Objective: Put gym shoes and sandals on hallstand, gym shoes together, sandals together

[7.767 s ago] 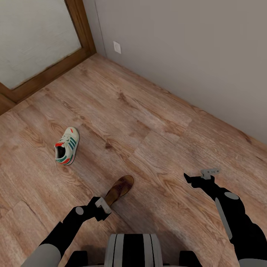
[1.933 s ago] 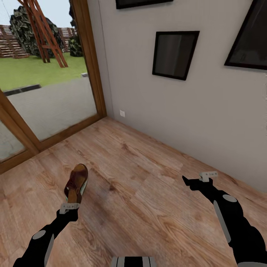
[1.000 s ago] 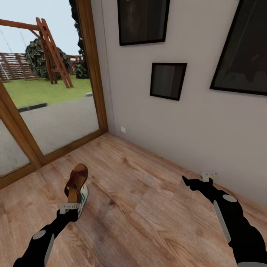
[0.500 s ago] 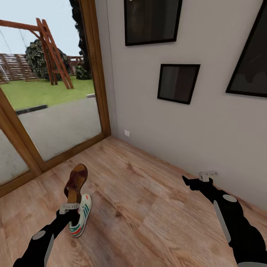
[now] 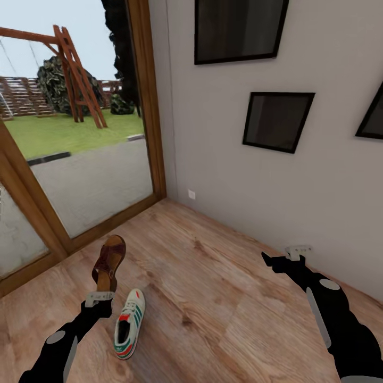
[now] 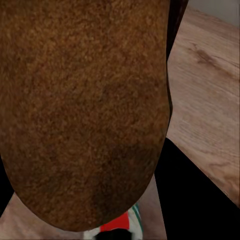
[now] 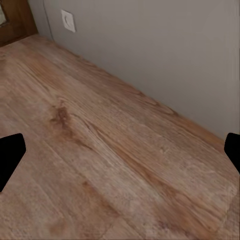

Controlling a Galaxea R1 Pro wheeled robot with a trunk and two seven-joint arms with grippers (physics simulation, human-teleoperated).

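While the left gripper [image 5: 100, 296] is clamping a sandal [image 5: 109, 260] upright for carrying, a gym shoe [image 5: 129, 323] is lying on the floor [image 5: 223, 298] near it; the right gripper [image 5: 282, 259] is hanging spread and empty.

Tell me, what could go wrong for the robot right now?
The sandal sticks up from the left gripper, pinched near one end, so it might slip out and drop. A sneaker lies on the floor right beside that arm, so the robot might bump or roll over it when it moves.
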